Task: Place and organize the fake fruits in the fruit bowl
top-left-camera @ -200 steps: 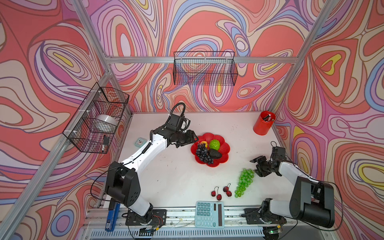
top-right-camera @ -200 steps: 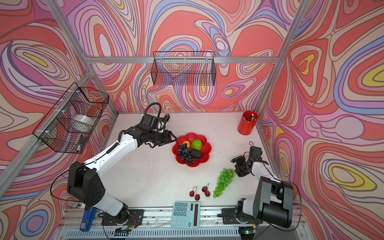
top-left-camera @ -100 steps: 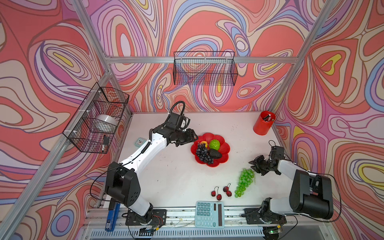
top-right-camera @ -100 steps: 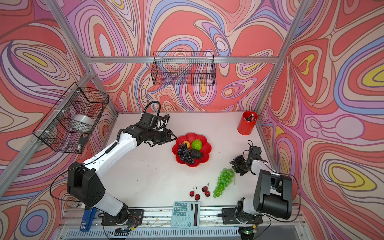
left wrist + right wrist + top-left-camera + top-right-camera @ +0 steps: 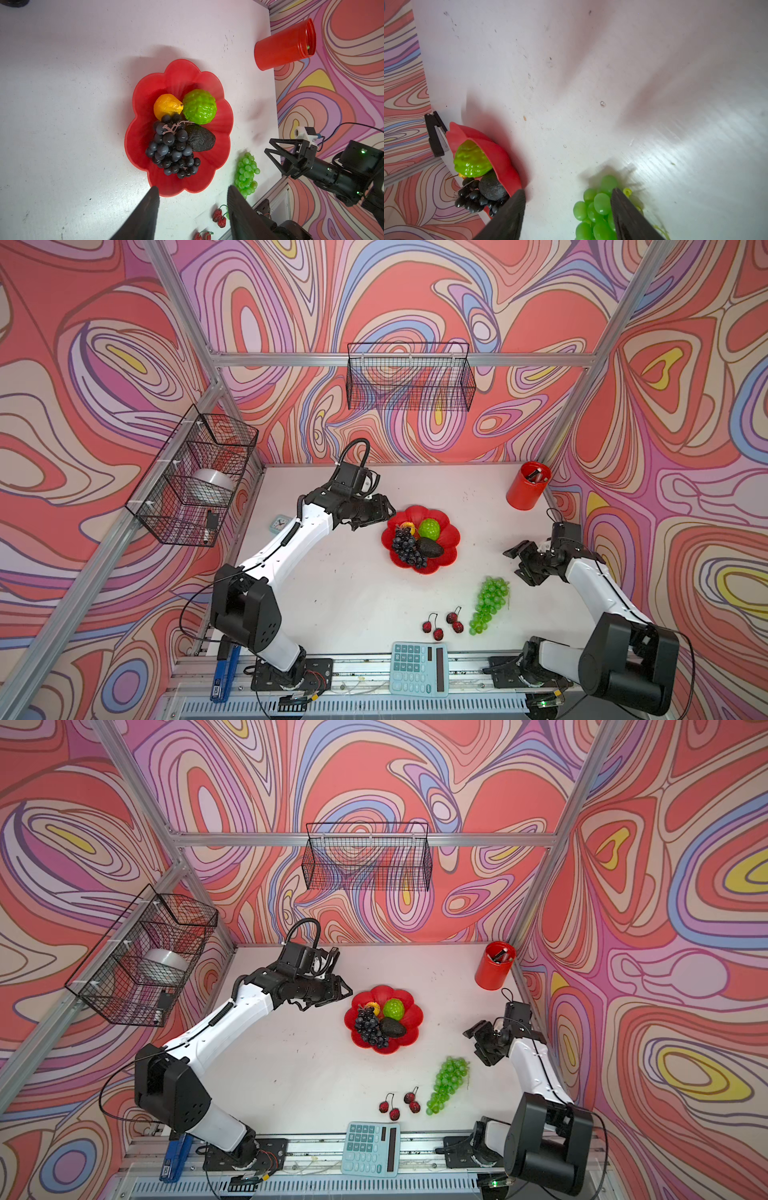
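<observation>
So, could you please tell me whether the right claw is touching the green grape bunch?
Apart. In the left wrist view, bare table shows between the open right claw and the green grape bunch.

Right claw (image 5: 568, 191): jaws spread, gripping nothing. Green grape bunch (image 5: 596, 207): on white tabletop (image 5: 591, 72), clear of both jaws. Fruit bowl (image 5: 500, 158): holds bumpy lime-green ball (image 5: 471, 160), dark avocado (image 5: 492, 189), dark purple grape bunch (image 5: 471, 199).

Two grape bunches (image 5: 409, 547) (image 5: 489, 605); four red berries (image 5: 427, 626) (image 5: 437, 634) (image 5: 451, 617) (image 5: 458, 627); three other fruits (image 5: 406, 526) (image 5: 429, 528) (image 5: 430, 548); one fruit bowl (image 5: 451, 531).
</observation>
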Robot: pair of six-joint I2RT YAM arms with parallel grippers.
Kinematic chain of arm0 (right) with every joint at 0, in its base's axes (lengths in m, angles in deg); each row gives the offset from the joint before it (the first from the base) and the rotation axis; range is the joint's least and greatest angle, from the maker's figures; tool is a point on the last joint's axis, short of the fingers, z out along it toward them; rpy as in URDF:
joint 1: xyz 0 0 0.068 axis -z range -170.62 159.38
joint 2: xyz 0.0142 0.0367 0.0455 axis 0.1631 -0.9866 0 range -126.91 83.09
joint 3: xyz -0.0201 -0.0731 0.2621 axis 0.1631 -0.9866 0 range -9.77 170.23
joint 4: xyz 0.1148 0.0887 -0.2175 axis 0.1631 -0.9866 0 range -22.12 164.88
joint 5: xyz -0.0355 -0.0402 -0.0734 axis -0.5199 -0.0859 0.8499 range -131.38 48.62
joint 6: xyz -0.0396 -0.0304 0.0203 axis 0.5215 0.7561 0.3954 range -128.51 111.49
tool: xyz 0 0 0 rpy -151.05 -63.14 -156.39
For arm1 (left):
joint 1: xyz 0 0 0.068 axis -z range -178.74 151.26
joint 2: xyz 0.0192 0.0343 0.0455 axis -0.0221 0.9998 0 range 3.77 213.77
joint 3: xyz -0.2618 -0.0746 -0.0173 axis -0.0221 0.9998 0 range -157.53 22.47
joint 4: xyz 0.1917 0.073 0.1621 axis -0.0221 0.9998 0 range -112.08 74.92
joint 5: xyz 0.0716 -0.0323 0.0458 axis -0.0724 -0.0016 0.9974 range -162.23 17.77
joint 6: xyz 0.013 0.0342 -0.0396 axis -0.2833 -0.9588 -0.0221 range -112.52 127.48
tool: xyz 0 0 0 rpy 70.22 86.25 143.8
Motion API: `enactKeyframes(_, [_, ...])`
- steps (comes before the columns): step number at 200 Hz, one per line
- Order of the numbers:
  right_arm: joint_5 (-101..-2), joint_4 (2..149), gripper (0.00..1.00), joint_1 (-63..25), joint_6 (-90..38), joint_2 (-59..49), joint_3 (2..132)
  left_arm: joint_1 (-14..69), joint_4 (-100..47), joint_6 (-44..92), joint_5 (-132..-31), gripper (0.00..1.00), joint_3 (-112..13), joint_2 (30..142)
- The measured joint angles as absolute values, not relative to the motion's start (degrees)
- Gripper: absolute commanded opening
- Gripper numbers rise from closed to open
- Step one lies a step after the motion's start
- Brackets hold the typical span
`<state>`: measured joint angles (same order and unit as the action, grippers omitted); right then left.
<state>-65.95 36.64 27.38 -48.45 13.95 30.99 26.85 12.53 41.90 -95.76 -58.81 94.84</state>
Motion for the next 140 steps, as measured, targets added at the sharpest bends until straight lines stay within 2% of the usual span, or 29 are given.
enactKeyframes(20, [-65.7, 34.3, 0.81, 27.4, -50.1, 17.1, 29.0, 26.8, 12.8, 41.5, -95.8, 0.56, -59.3, 95.5])
enactKeyframes(73, [-67.2, 29.9, 0.83, 27.4, -58.3, 28.0, 20.5, 26.8, 12.8, 40.7, -96.5, 0.57, -59.0, 95.7])
enactKeyframes(140, [-69.9, 34.6, 0.84, 27.4, -66.5, 28.0, 13.1, 26.8, 12.3, 40.7, -97.2, 0.57, -56.7, 95.7])
